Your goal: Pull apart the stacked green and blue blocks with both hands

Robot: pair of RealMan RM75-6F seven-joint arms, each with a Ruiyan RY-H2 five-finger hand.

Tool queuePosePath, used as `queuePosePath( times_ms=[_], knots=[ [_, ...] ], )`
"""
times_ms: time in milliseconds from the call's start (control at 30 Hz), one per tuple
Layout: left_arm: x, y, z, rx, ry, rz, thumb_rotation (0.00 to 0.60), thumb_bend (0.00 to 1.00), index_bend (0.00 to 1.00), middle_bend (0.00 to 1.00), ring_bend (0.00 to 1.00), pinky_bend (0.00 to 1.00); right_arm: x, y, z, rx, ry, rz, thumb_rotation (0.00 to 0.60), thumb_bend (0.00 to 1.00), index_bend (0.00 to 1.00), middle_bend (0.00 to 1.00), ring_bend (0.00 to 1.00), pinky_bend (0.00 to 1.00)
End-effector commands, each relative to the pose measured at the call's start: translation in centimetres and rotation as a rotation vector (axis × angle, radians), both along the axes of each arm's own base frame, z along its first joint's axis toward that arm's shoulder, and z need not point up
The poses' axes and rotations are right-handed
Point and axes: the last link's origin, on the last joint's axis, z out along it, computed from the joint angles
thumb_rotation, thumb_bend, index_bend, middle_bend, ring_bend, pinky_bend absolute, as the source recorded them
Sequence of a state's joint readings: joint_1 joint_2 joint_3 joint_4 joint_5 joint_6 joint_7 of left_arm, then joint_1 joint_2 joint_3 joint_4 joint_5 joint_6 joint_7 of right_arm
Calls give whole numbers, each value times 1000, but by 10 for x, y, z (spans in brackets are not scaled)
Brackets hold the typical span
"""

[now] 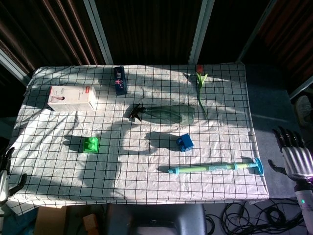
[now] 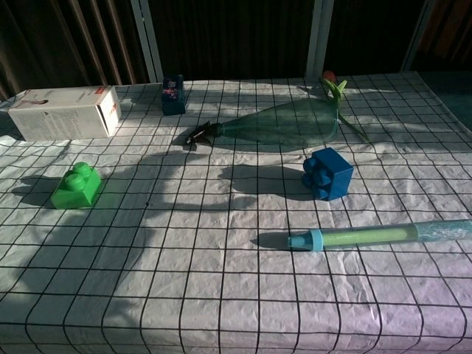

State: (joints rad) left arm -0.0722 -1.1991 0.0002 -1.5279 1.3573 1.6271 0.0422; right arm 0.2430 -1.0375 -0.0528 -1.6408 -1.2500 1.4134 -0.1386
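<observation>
The green block point(image 1: 90, 144) point(image 2: 77, 186) lies alone on the left of the checked cloth. The blue block point(image 1: 184, 142) point(image 2: 327, 173) lies on its side at centre right, studs facing left, well apart from the green one. My left hand point(image 1: 5, 174) shows only at the head view's left edge, off the table, fingers apart and empty. My right hand point(image 1: 295, 155) hangs beyond the table's right edge, fingers spread, holding nothing. Neither hand appears in the chest view.
A green spray bottle point(image 1: 164, 113) lies behind the blue block. A long blue-green pump tube point(image 1: 215, 167) lies in front of it. A white box point(image 1: 72, 98), a small dark blue box point(image 1: 120, 80) and an artificial tulip point(image 1: 201, 85) sit further back.
</observation>
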Motion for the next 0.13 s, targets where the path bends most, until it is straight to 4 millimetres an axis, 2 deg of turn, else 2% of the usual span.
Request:
queuePosePath(
  times_ms=[33, 133],
  knots=[
    [-8, -15, -3, 34, 9, -1, 600, 350, 0, 0, 0, 0, -16, 36, -9, -65, 71, -48, 600, 184, 0, 0, 0, 0],
    [-8, -16, -6, 3, -2, -4, 600, 351, 0, 0, 0, 0, -13, 36, -10, -77, 31, -42, 600, 184, 0, 0, 0, 0]
  ],
)
